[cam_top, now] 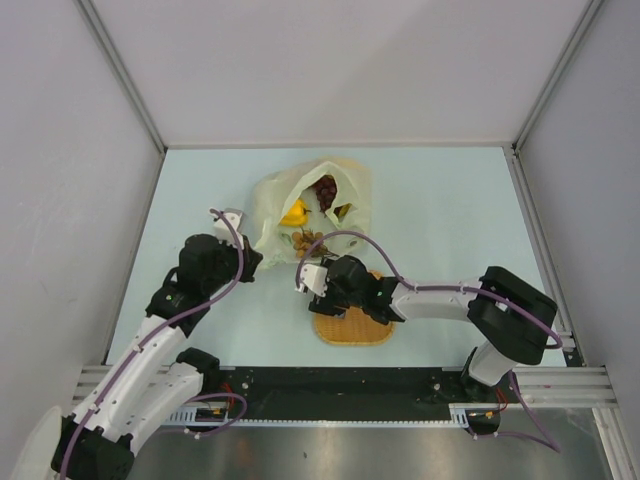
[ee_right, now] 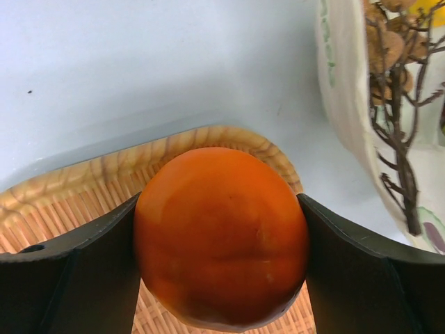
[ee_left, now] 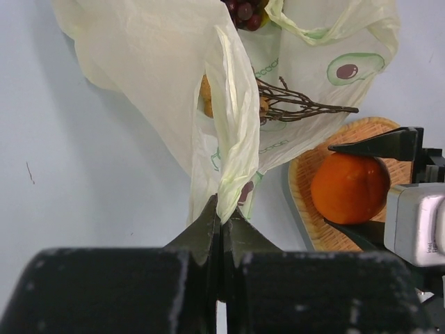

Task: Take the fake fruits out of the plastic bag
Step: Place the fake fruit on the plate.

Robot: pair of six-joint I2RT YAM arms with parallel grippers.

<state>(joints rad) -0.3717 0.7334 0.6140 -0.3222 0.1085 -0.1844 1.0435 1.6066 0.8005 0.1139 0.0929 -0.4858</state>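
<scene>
The pale yellow-green plastic bag (cam_top: pixel 285 200) lies open at the table's middle. Inside show a yellow fruit (cam_top: pixel 294 213), dark purple grapes (cam_top: pixel 326 190) and a brown nut-like cluster (cam_top: pixel 306 241) on twigs. My left gripper (cam_top: pixel 246 262) is shut on the bag's near edge (ee_left: pixel 233 160). My right gripper (cam_top: pixel 352 300) is shut on the orange (ee_right: pixel 221 236) and holds it over the woven mat (cam_top: pixel 352 328). The orange also shows in the left wrist view (ee_left: pixel 350 188).
The woven orange mat (ee_right: pixel 62 195) lies near the table's front edge, just in front of the bag. White walls stand on three sides. The right arm's cable loops over the bag's near side.
</scene>
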